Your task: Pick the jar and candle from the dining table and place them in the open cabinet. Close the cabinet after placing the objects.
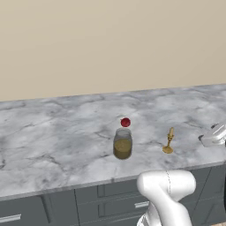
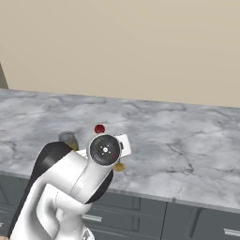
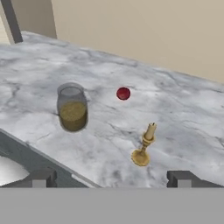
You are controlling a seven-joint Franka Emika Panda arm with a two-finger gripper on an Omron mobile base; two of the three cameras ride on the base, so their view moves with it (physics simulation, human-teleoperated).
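Observation:
The jar stands upright on the dining table near its front edge, clear glass with olive-brown filling in its lower half. To its right stands the candle, pale yellow on a brass holder. My gripper is open and empty, its fingertips wide apart. It hovers at the table's front edge, just short of the candle and right of the jar. In the right base view my arm hides most of the candle, and the jar peeks out on the arm's left. The cabinet is in view.
A small red ball lies just behind the jar. Dark grey drawer fronts with silver handles run under the slab. A beige wall stands behind the table. A dark upright edge shows at the far left.

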